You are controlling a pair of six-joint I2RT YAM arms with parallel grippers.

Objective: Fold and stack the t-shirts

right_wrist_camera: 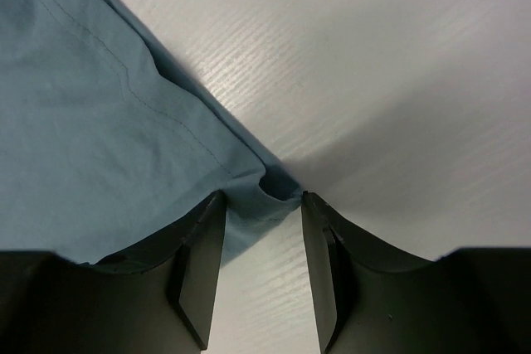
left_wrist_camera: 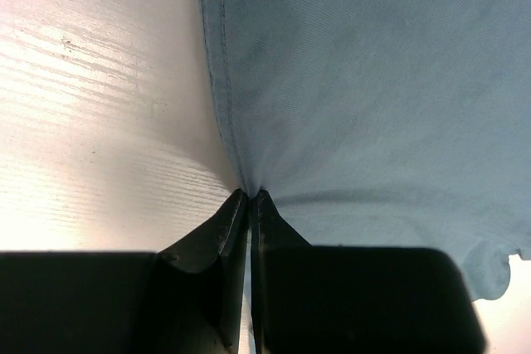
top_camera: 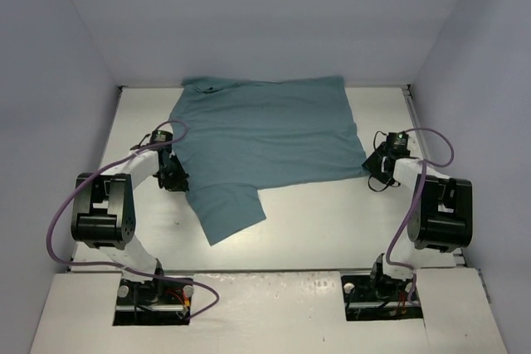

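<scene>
While I watch the left gripper, its jaws are pressed tight together on the left side hem of the t-shirt, and the cloth puckers at the tips. The teal shirt lies spread over the far half of the white counter, one sleeve pointing back toward the arms. At my right gripper the jaws stand partly apart, the shirt's bunched corner lying between them. Pale walls close in the counter on three sides.
</scene>
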